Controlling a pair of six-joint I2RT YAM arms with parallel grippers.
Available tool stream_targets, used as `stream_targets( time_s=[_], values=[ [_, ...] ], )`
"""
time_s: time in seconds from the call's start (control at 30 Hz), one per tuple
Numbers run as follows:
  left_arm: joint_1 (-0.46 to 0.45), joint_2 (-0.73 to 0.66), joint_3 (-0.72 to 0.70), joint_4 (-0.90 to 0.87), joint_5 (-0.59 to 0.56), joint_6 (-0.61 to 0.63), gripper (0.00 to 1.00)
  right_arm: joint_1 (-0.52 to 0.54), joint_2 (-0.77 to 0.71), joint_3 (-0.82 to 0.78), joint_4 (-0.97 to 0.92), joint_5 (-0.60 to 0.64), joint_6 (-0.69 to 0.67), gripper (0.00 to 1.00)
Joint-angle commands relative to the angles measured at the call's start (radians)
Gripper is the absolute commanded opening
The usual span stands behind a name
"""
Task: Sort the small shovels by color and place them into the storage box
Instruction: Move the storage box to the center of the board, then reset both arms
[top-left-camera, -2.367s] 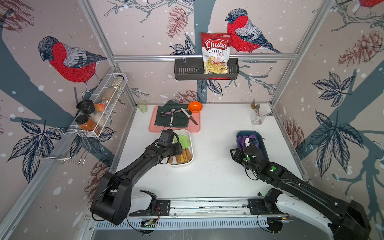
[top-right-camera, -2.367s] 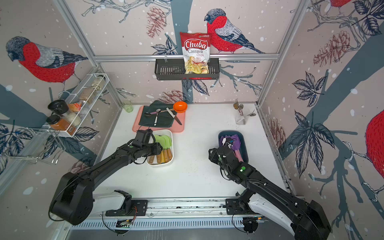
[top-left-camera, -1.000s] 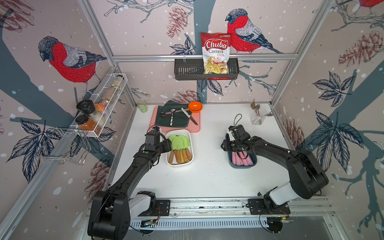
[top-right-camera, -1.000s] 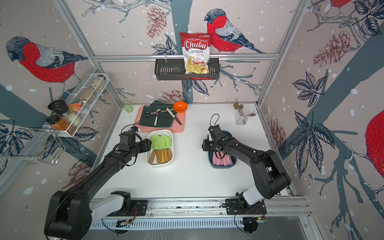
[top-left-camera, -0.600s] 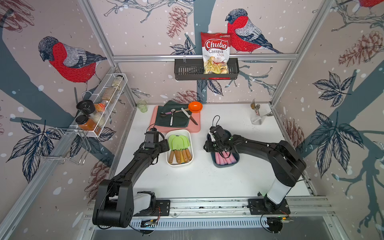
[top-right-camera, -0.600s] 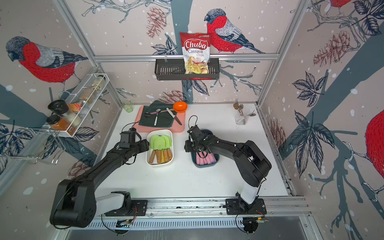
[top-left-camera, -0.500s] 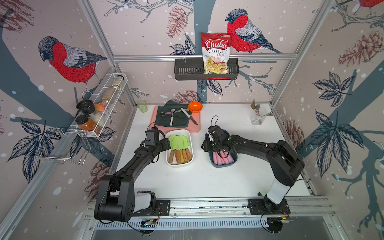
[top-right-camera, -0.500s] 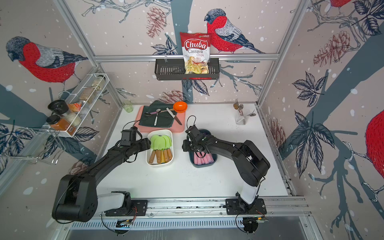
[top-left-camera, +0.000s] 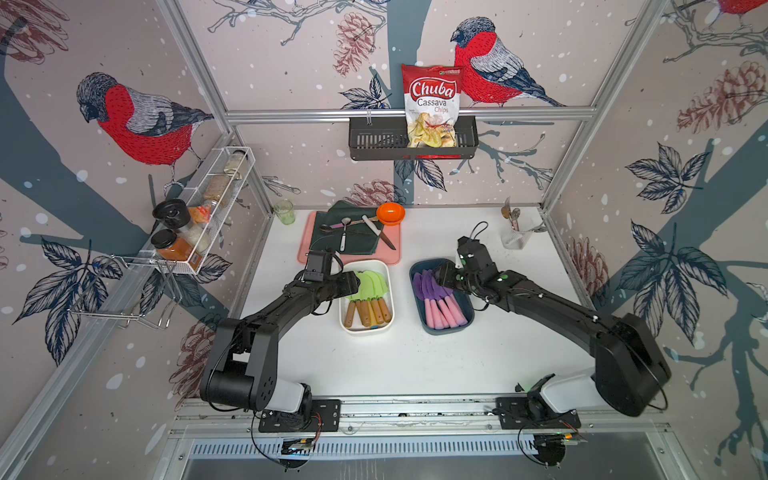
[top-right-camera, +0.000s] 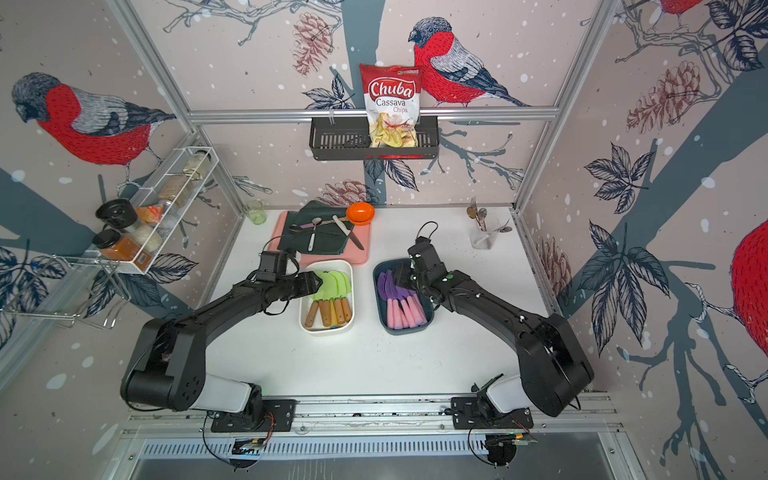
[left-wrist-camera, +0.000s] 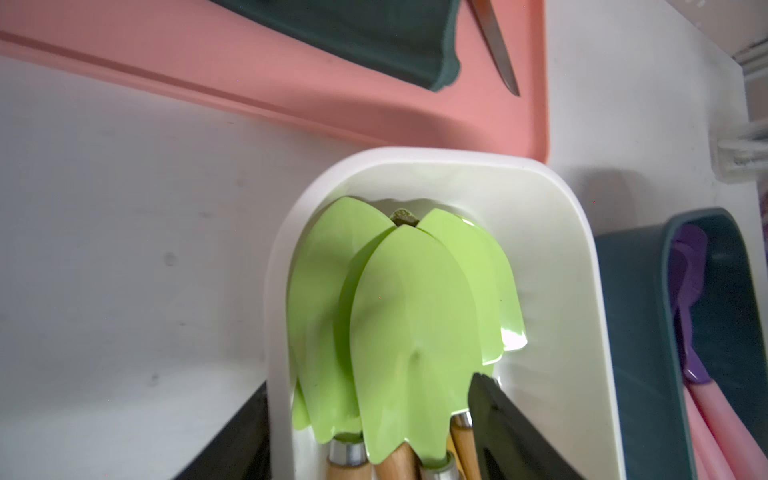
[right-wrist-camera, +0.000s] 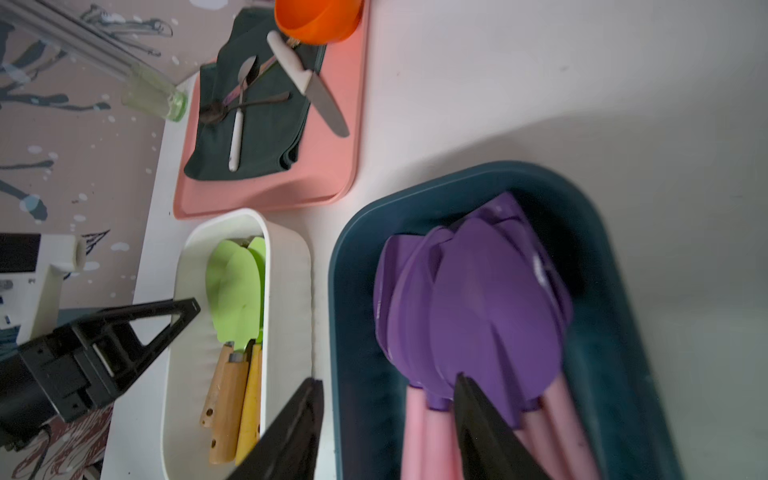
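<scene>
Several green small shovels (top-left-camera: 372, 284) (top-right-camera: 334, 282) (left-wrist-camera: 407, 311) lie in the white storage box (top-left-camera: 365, 330) (top-right-camera: 326, 330), blades fanned toward the back. One among them has a yellow handle (right-wrist-camera: 249, 407). Several purple, pink-handled shovels (top-left-camera: 428, 286) (top-right-camera: 390, 286) (right-wrist-camera: 478, 291) fill the dark blue box (top-left-camera: 446, 330) (right-wrist-camera: 353, 291) beside it. My left gripper (top-left-camera: 351, 284) (left-wrist-camera: 370, 382) is open at the white box's left wall, one finger outside, the other past the shovel necks. My right gripper (top-left-camera: 442, 276) (right-wrist-camera: 386, 380) hangs open over the purple blades, holding nothing.
Just behind the white box lies a pink tray (top-left-camera: 386, 257) with a dark cloth, spoons, a knife and an orange bowl (top-left-camera: 390, 212). A clear cup of cutlery (top-left-camera: 515, 237) stands back right and a green glass (top-left-camera: 284, 212) back left. Wall racks hang above.
The right gripper slid the blue box left until it sat beside the white box, then opened and drew back over it. The left gripper moved right onto the white box's edge and widened.
</scene>
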Motion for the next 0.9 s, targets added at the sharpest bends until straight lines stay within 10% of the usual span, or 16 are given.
stream_targets(
  time_s=[0.0, 0.33, 0.37, 0.4, 0.87],
  values=[
    [-0.045, -0.003, 0.013, 0.005, 0.077, -0.026, 0.74, -0.068, -0.083, -0.050, -0.032, 0.022, -0.050, 0.56],
    [-0.070, -0.062, 0.029, -0.018, -0.084, 0.125, 0.76, -0.386, -0.319, -0.170, -0.034, 0.008, -0.231, 0.63],
    [-0.064, -0.075, 0.025, 0.003, -0.118, 0.161, 0.80, -0.422, -0.334, -0.186, -0.007, 0.002, -0.252, 0.96],
    [-0.056, -0.088, 0.017, 0.034, -0.164, 0.206, 0.87, -0.458, -0.353, -0.209, 0.030, 0.002, -0.276, 1.00],
    [0.084, -0.182, -0.447, 0.894, -0.351, 0.434, 0.98, -0.756, -0.447, -0.621, 0.652, 0.052, -0.389, 1.00]
  ],
)
